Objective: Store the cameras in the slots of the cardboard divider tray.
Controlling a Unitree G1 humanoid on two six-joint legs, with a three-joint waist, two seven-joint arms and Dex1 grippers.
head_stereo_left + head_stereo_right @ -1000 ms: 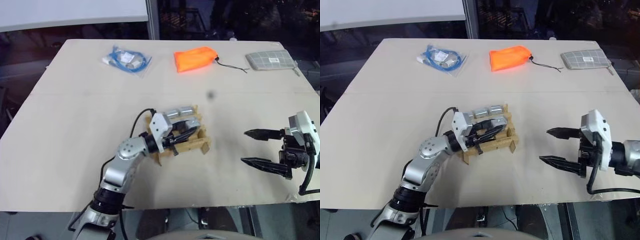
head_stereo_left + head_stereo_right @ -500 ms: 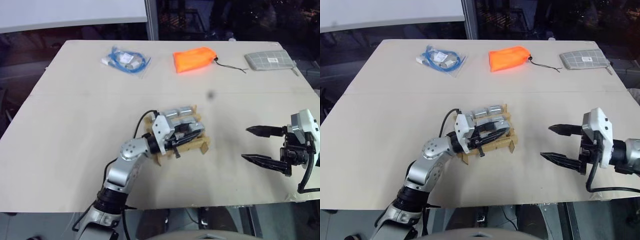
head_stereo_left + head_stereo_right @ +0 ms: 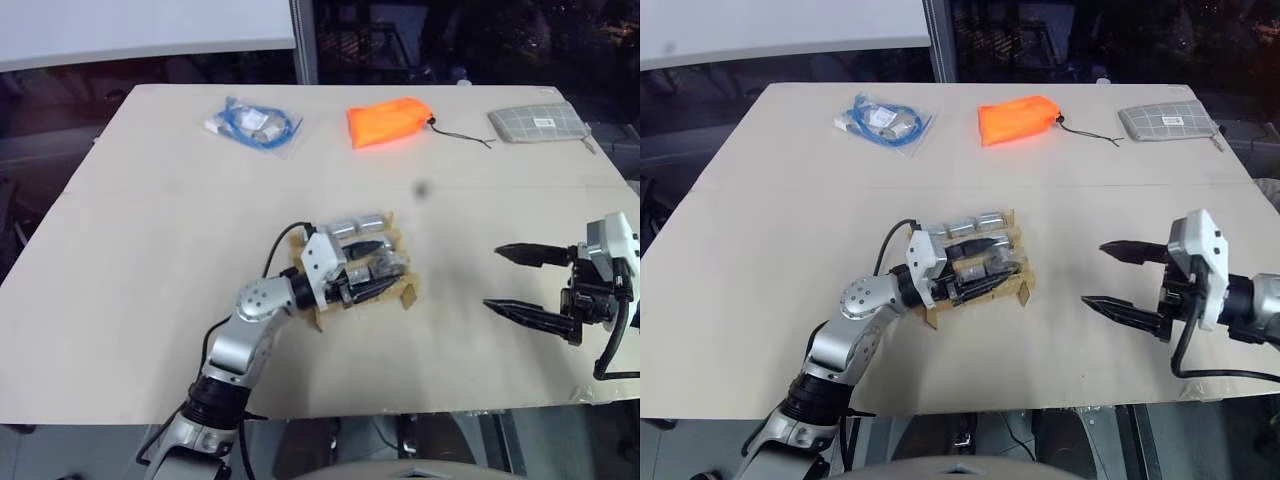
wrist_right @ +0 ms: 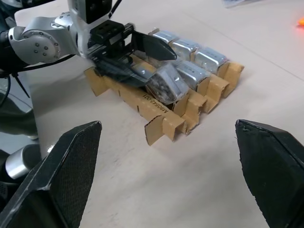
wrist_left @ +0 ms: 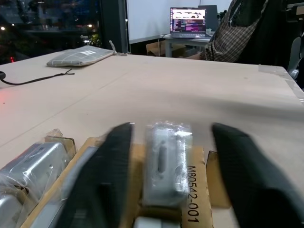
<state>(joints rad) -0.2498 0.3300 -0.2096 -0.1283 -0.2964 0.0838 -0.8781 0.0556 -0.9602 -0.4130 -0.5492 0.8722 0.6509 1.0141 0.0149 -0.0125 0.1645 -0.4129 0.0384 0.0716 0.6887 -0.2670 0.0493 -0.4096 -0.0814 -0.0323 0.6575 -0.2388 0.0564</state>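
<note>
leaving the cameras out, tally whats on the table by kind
cardboard divider tray: 1
orange drawstring bag: 1
grey checked pouch: 1
clear bag of blue cable: 1
Total: 4

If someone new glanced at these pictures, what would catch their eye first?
Likely the left gripper, jaws spread over the cardboard divider tray mid-table, with a wrapped silver camera lying between its fingers. Next, the right gripper hanging wide open to the tray's right, and the bright orange bag at the far edge.
</note>
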